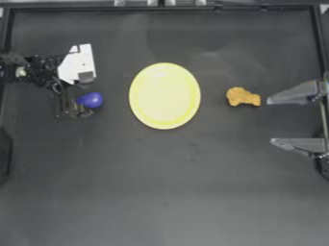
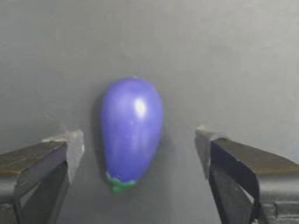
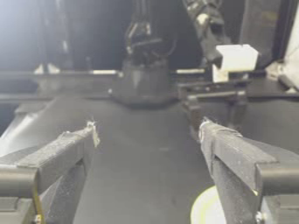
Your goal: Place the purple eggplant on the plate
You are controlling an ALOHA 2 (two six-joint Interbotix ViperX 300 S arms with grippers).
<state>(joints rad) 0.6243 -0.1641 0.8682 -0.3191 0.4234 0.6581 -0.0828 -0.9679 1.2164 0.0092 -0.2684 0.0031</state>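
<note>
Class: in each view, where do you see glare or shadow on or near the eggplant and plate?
Left wrist view: a white highlight on the eggplant, soft shadow beside it. Top view: plate evenly lit, no glare. Right wrist view: only the plate's edge shows; no eggplant.

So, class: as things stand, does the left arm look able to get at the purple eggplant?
Probably yes. The left end effector is open with the purple eggplant lying between its jaws on the table, apart from both. Nothing stands in the way.
</note>
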